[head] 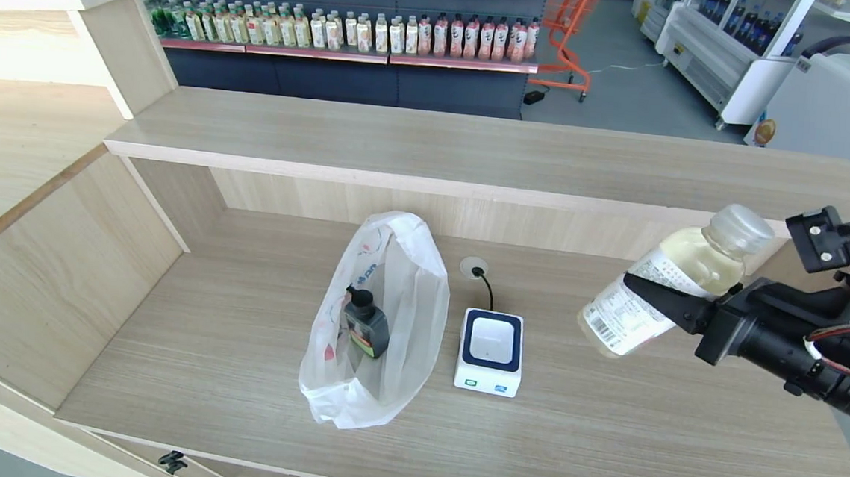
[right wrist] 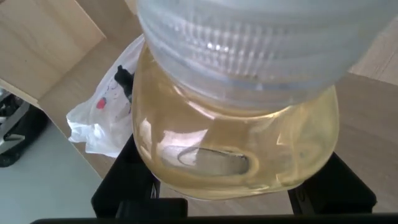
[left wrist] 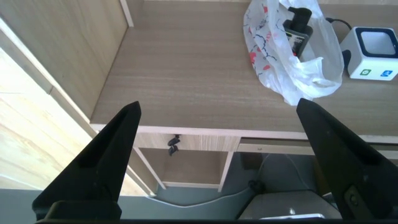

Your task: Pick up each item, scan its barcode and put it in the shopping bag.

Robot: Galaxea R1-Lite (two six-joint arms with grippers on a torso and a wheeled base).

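1. Yellowish drink bottle (head: 665,285) hangs tilted above the tabletop (head: 605,446), gripped by the right claw (head: 660,300), right of the scanner (head: 490,350); the shopping bag (head: 399,282) beside the scanner holds a dark bottle (head: 365,323).
2. Beyond the tabletop's near edge, the left claw (left wrist: 219,109) gapes, nothing between its fingers.
3. Close up, the right claw's fingers clamp the drink bottle's sides.
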